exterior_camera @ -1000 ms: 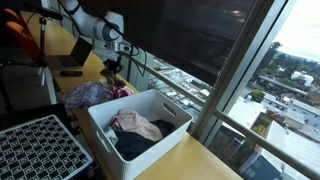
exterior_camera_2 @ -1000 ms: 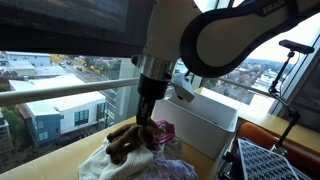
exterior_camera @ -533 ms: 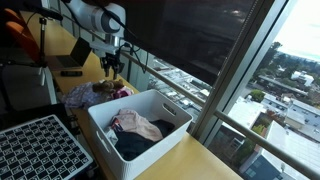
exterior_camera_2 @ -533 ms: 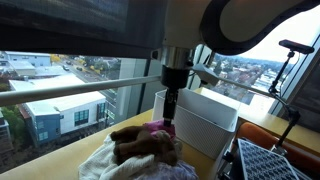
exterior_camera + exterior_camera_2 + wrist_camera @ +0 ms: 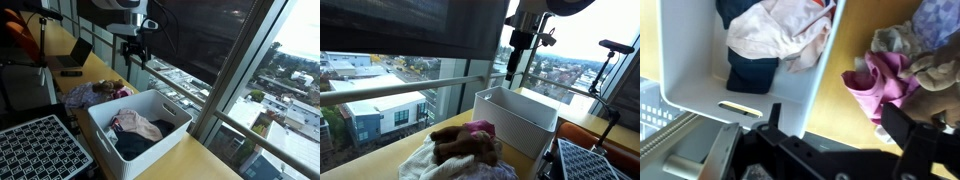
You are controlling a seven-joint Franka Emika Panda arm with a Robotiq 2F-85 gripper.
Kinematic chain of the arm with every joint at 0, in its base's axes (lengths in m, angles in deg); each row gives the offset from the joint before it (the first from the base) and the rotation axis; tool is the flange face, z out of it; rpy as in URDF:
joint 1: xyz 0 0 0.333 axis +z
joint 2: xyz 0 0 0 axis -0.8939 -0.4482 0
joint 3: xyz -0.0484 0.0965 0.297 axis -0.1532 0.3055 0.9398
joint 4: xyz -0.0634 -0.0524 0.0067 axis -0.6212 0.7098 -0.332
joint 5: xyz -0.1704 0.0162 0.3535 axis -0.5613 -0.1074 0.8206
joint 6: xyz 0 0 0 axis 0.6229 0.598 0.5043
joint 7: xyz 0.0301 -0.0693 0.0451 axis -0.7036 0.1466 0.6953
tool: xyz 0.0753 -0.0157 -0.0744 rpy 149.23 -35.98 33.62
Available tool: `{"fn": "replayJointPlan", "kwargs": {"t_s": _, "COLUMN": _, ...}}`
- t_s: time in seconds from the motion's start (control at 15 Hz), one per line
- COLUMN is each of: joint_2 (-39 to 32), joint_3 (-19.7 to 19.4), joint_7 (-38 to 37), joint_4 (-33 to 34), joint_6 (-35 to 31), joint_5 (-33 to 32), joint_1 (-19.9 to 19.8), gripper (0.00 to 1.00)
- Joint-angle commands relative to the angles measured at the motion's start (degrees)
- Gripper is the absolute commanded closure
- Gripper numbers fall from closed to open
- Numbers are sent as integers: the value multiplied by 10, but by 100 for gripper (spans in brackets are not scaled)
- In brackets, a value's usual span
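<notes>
Wrist view: end effector (image 5: 835,128) open, empty, above white bin (image 5: 685,60) and clothes pile (image 5: 880,80).

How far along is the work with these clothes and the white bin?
Left: a beige garment and a dark garment lie in the white bin. In hand: nothing; the tool hangs open and empty, high up. Done: the pile beside the bin, with a pink cloth and a brown piece.
</notes>
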Motion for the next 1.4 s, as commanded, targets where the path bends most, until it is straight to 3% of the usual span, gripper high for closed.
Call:
{"fn": "replayJointPlan", "kwargs": {"t_s": 0.0, "joint_2": -6, "joint_3": -26, "joint_7": 27, "joint_4": -14, "joint_6": -35, "joint_5": -6, "joint_1": -37, "gripper": 0}}
{"fn": "replayJointPlan", "kwargs": {"t_s": 0.2, "joint_2": -52, "joint_3": -41, "joint_7": 60, "joint_4": 1, "joint_6": -58, "joint_5": 26, "joint_1": -70, "gripper": 0}}
{"fn": "replayJointPlan", "kwargs": {"t_s": 0.67, "joint_2": -180, "joint_3": -34, "joint_7": 113, "joint_4": 59, "joint_6": -94, "joint_5": 105, "joint_1": -116, "gripper": 0}}
{"fn": "replayJointPlan", "kwargs": {"t_s": 0.93, "joint_2": -235, "joint_3": -36, "joint_7": 131, "joint_4": 103, "joint_6": -90, "joint_5": 116, "joint_1": -140, "gripper": 0}}
{"fn": "replayJointPlan", "kwargs": {"t_s": 1.33, "joint_2": -280, "joint_3": -32, "joint_7": 147, "joint_4": 107, "joint_6": -106, "joint_5": 112, "joint_1": -159, "gripper": 0}}
